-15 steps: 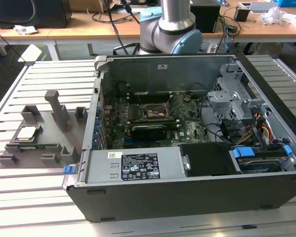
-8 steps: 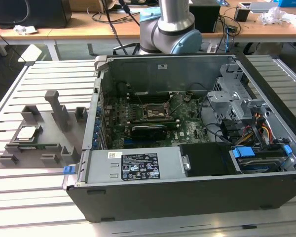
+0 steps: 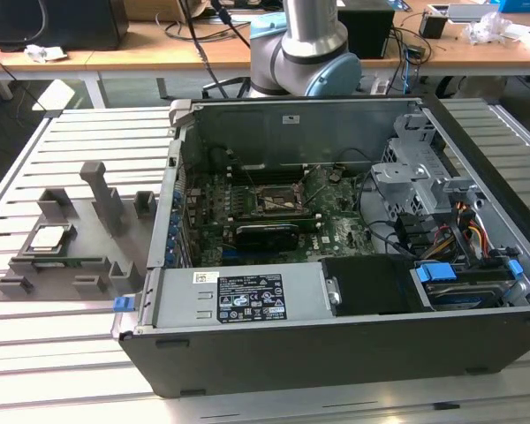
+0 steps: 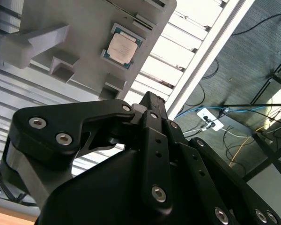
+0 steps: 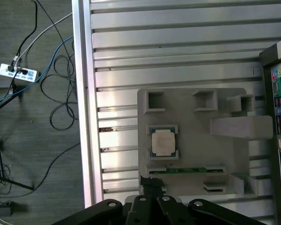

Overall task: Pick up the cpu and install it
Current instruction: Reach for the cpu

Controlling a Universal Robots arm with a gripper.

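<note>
The cpu [image 3: 51, 237], a small square chip with a silver top, lies flat in a pocket of the grey fixture tray [image 3: 87, 281] at the exterior view's left. In both wrist views I look down on the cpu [image 5: 163, 142] [image 4: 123, 46] from well above. My black gripper [image 5: 152, 185] [image 4: 140, 105] hangs high over the tray's edge, apart from the chip, its fingers together with nothing between them. The dark socket [image 3: 278, 201] sits on the green board inside the open computer case [image 3: 336, 340].
The tray has upright posts [image 3: 102, 190] and a green memory stick [image 5: 185, 170] beside the chip. The case's metal walls, drive cage [image 3: 415, 185] and cables surround the socket. A slatted metal table [image 3: 88, 141] carries everything. Floor cables and a power strip [image 5: 18, 73] lie beyond its edge.
</note>
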